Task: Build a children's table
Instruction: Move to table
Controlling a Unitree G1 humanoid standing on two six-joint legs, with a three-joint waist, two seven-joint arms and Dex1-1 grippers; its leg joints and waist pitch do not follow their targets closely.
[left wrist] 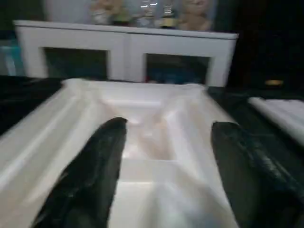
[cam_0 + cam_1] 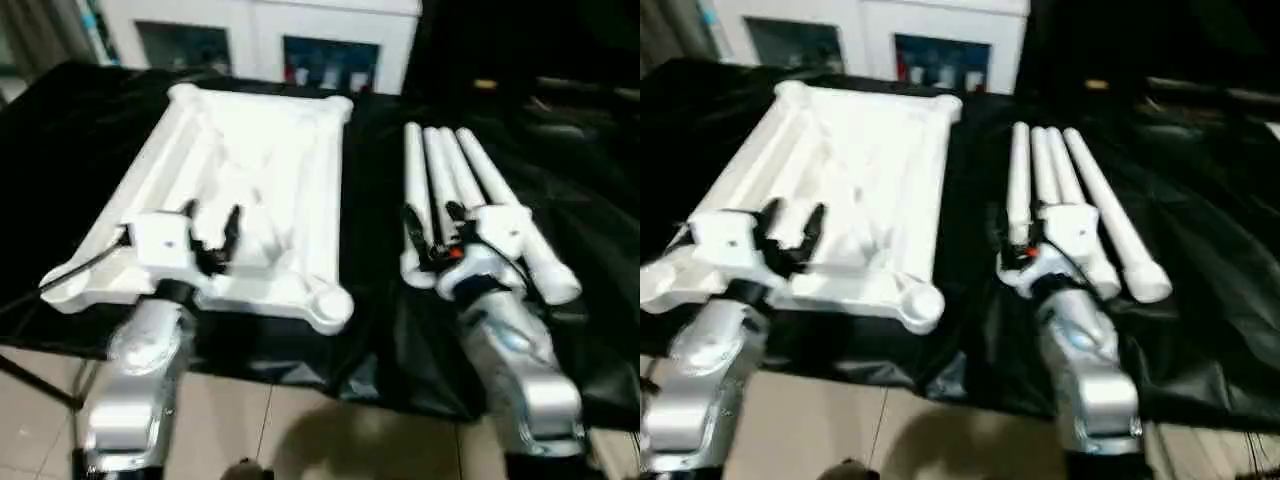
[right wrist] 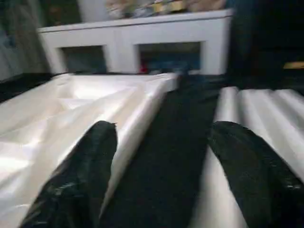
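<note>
A: Where's the tabletop (image 2: 250, 190)?

B: Left half of the frame in the head views, lying underside up on the black cloth (image 2: 380, 330), running from the upper centre down to the lower left. Its round corner sockets, like the near one (image 2: 330, 305), are bare.

A: And the legs?

B: Four white tubular legs (image 2: 450, 190) lie side by side in a bundle right of centre, beside the tabletop with a strip of cloth between.

A: So nothing is assembled?

B: As far as I can judge, the build hasn't begun. No leg sits in a socket; all four are left to fit.

A: How are the arms posed?

B: Both silver forearms rise from the bottom edge. The left gripper (image 2: 212, 232) reaches forward over the tabletop's near edge; in its wrist view, the two black fingers (image 1: 90, 175) stand well apart over the ribbed underside with nothing between them. The right gripper (image 2: 432, 232) is over the near ends of the legs, by the leftmost one. Its fingers (image 3: 80, 175) are also spread wide, one toward the tabletop's edge, one over a leg, gripping nothing.

A: Anything behind?

B: A white cabinet (image 2: 260, 35) along the top edge.
</note>
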